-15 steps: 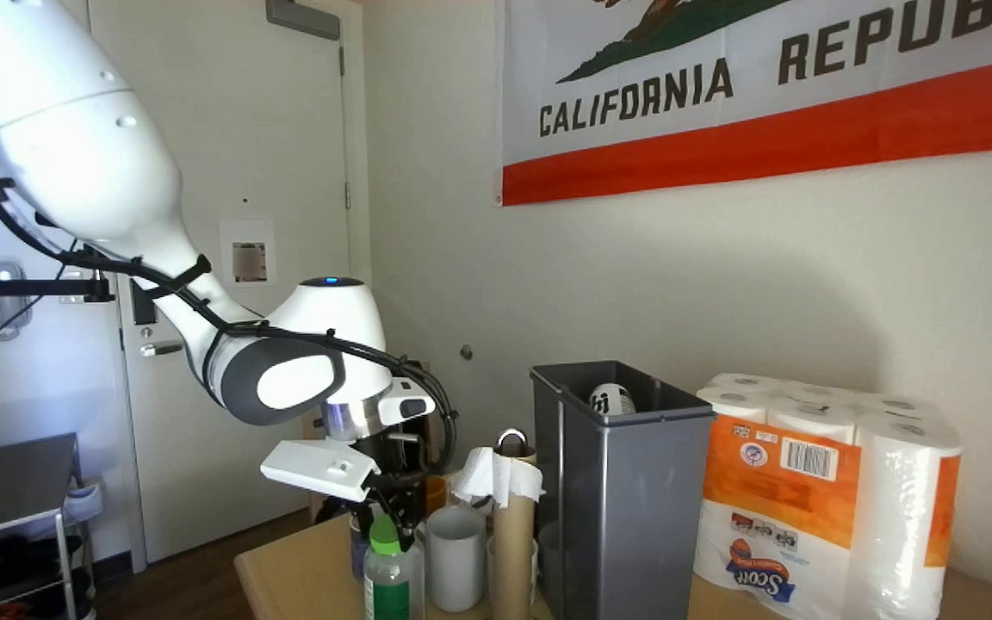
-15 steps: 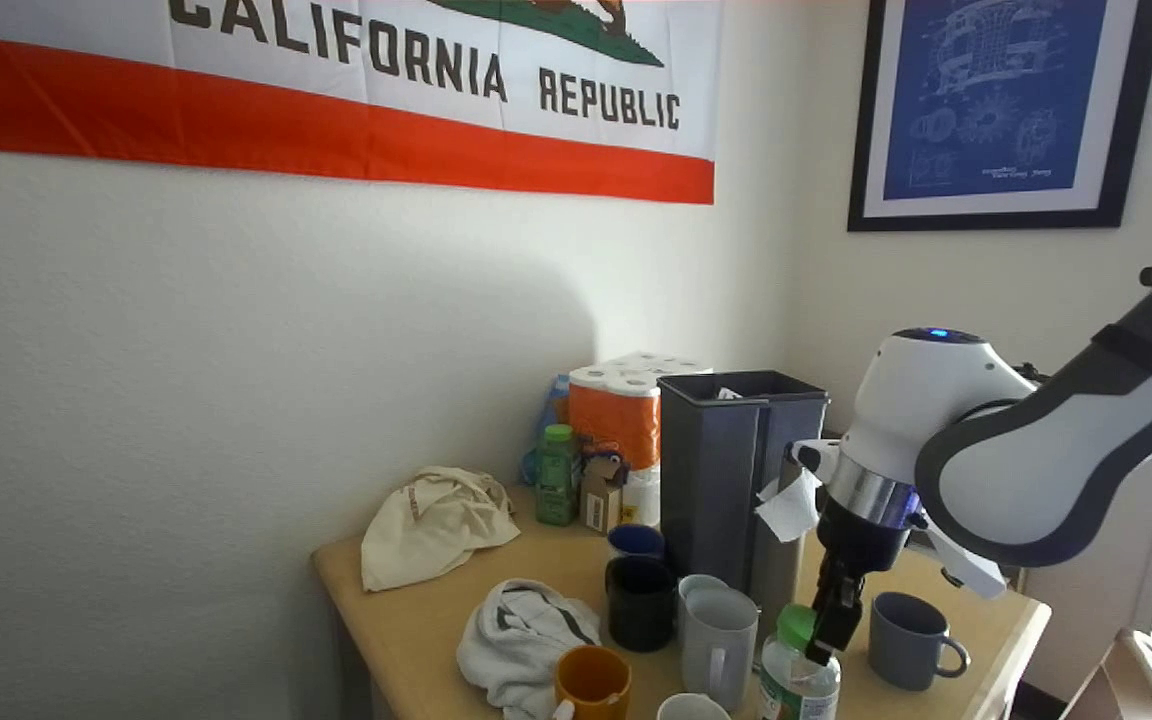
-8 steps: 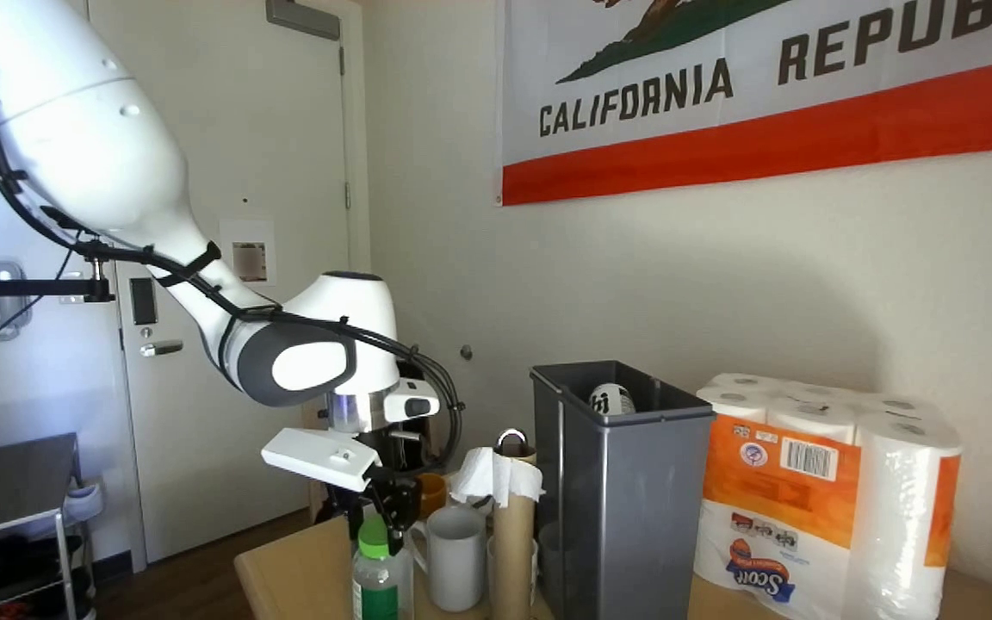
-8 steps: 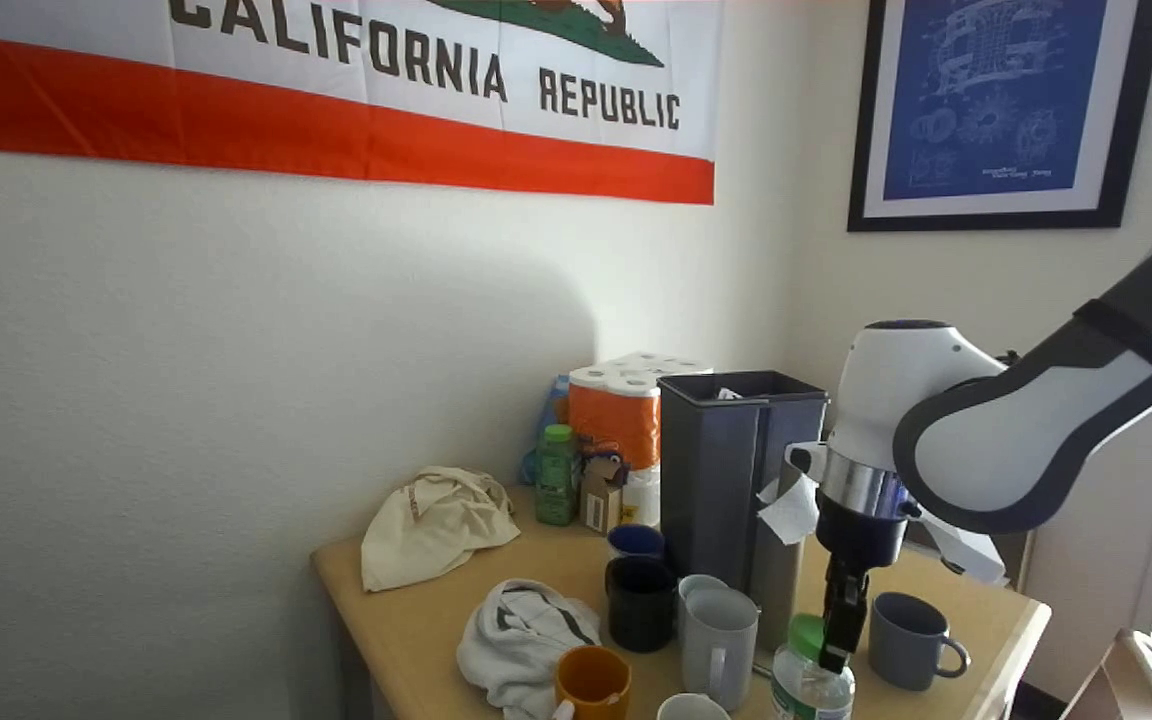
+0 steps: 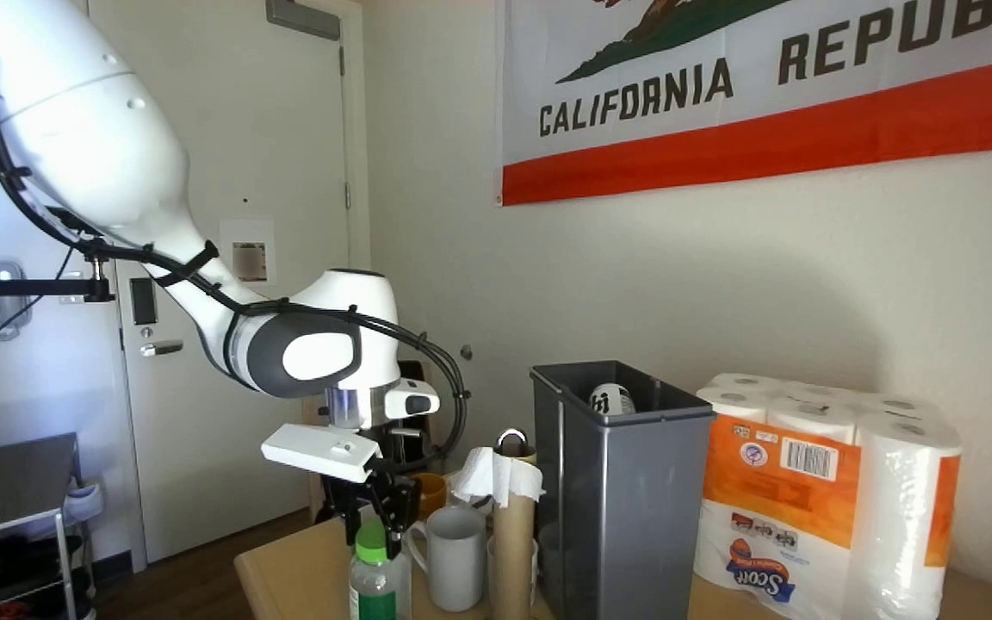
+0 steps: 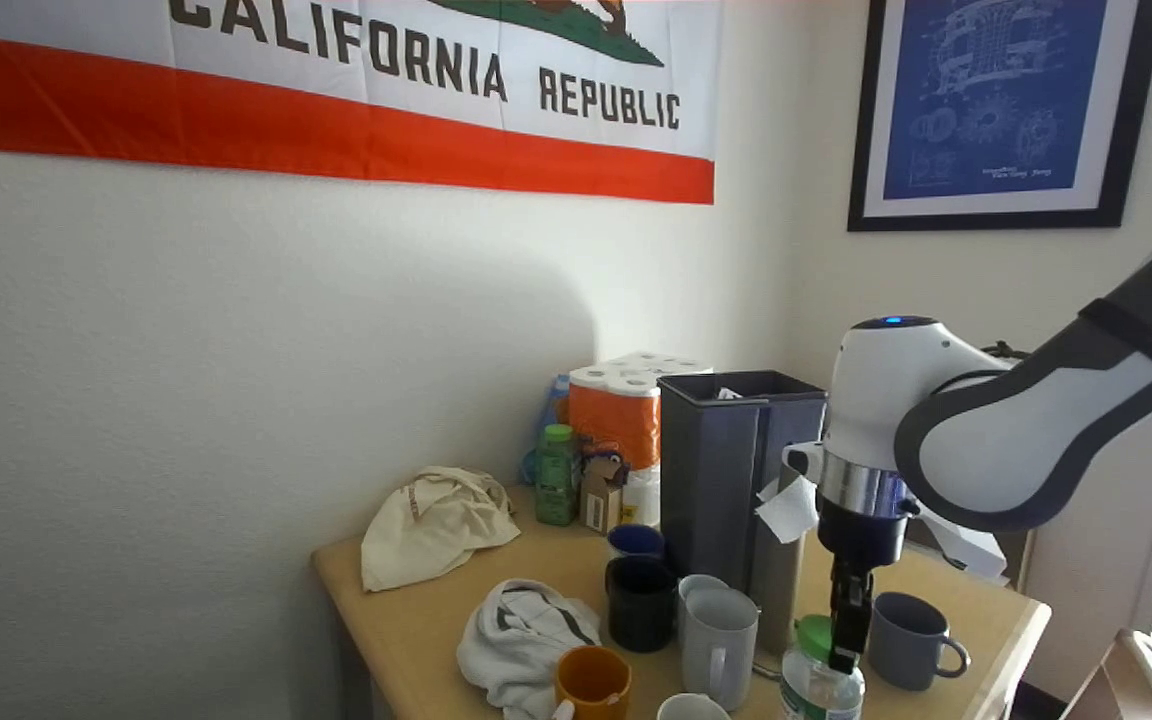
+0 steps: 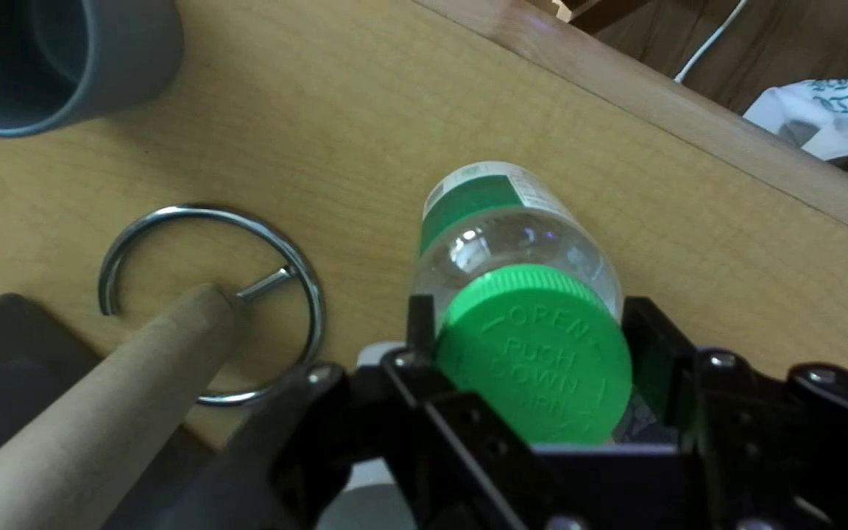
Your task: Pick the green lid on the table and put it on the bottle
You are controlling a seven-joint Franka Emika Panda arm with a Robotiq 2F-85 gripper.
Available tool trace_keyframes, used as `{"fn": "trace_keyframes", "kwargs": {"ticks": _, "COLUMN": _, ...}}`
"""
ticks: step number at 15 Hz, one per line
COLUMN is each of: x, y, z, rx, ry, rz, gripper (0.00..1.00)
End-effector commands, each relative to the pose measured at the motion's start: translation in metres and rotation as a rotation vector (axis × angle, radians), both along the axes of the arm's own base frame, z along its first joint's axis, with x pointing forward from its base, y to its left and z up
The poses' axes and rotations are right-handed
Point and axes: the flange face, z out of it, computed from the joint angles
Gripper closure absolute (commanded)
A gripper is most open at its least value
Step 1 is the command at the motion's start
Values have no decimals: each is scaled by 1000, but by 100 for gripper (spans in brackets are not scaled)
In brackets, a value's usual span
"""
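now the pincer [image 7: 529, 324] clasps the green lid [image 7: 534, 361] from both sides, and that lid is sitting atop the bottle [image 7: 505, 228], near a tall grey mug [image 5: 455, 564].

Pretty packed tan table [image 6: 411, 635], low in an exterior view: cream cloth [image 6: 436, 535] left of center, black mug [image 6: 641, 610] lower center, grey bin [image 6: 711, 480] right of center.
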Motion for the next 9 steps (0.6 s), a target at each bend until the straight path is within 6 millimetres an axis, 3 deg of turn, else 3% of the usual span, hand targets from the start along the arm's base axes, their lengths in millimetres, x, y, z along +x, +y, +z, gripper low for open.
{"fn": "trace_keyframes", "kwargs": {"ticks": 1, "x": 1, "y": 4, "z": -1, "rx": -46, "ry": 8, "rz": -4, "gripper": 61}}
{"fn": "trace_keyframes", "kwargs": {"ticks": 2, "x": 0, "y": 4, "z": -2, "rx": -56, "ry": 5, "rz": -1, "gripper": 61}}
{"fn": "trace_keyframes", "kwargs": {"ticks": 4, "x": 0, "y": 7, "z": -2, "rx": -65, "ry": 5, "rz": 2, "gripper": 10}}
{"fn": "trace_keyframes", "kwargs": {"ticks": 9, "x": -1, "y": 8, "z": -6, "rx": -62, "ry": 17, "rz": 1, "gripper": 0}}
